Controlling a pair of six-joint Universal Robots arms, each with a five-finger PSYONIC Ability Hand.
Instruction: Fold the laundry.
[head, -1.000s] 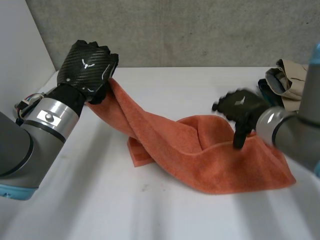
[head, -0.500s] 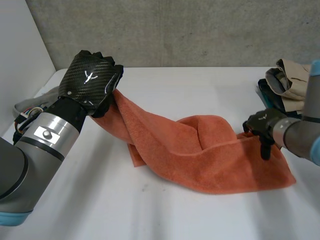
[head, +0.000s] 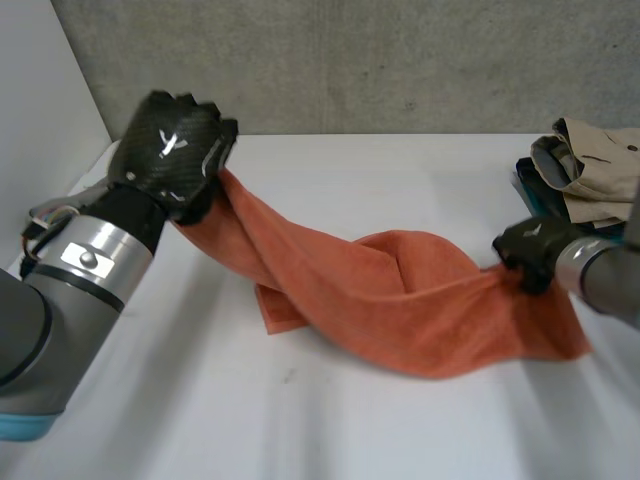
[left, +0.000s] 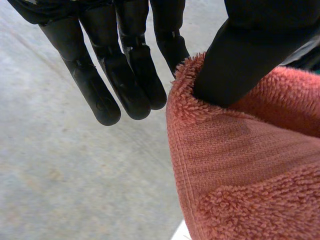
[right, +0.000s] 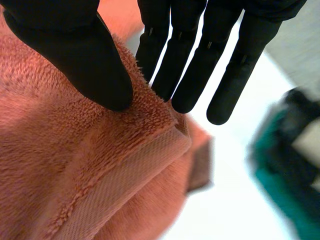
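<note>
Right hand (head: 535, 250) pinched one end of the orange towel (head: 400, 300) near the table's (head: 300, 430) right edge. Its wrist view showed the thumb on top and straight fingers (right: 185, 75) beneath. Farther back, the left hand (head: 175, 150) held the other end lifted, clamped under its thumb. Folded clothes (head: 590, 165) lay at the far right corner.

The towel (head: 400, 300) stretches across the table (head: 300, 420) from the left hand (head: 175, 150), up at the far left, to the right hand (head: 530, 250) at the right. A clothes pile (head: 590, 170) lies behind the right hand, at the table's far right.
</note>
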